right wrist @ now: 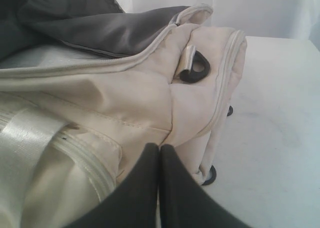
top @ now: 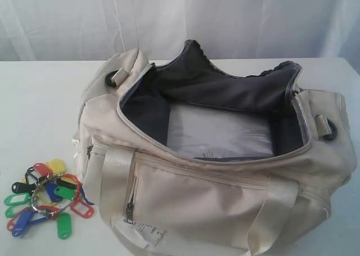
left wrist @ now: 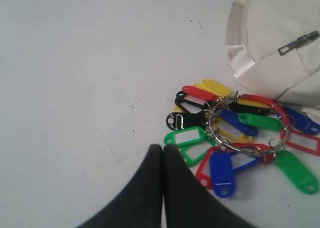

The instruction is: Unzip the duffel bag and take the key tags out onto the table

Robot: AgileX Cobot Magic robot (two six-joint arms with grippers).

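The cream-white duffel bag (top: pixel 225 183) lies on the white table (top: pixel 39 109) with its top zipper open, showing dark grey lining and a pale sheet inside. The key tags (top: pixel 48 202) lie on the table left of the bag, a bunch of red, green, blue, yellow and black tags on metal rings. In the left wrist view my left gripper (left wrist: pixel 163 149) is shut and empty, its tips just short of the key tags (left wrist: pixel 235 138). My right gripper (right wrist: pixel 160 148) is shut with nothing in it, in front of the right end of the duffel bag (right wrist: pixel 125 97). Neither gripper shows in the exterior view.
A black strap ring (right wrist: pixel 196 67) sits at the bag's end. The bag's front pocket zipper (top: pixel 130 208) is closed, with a white paper label (top: pixel 147 233) below it. A white curtain (top: pixel 180 19) hangs behind the table.
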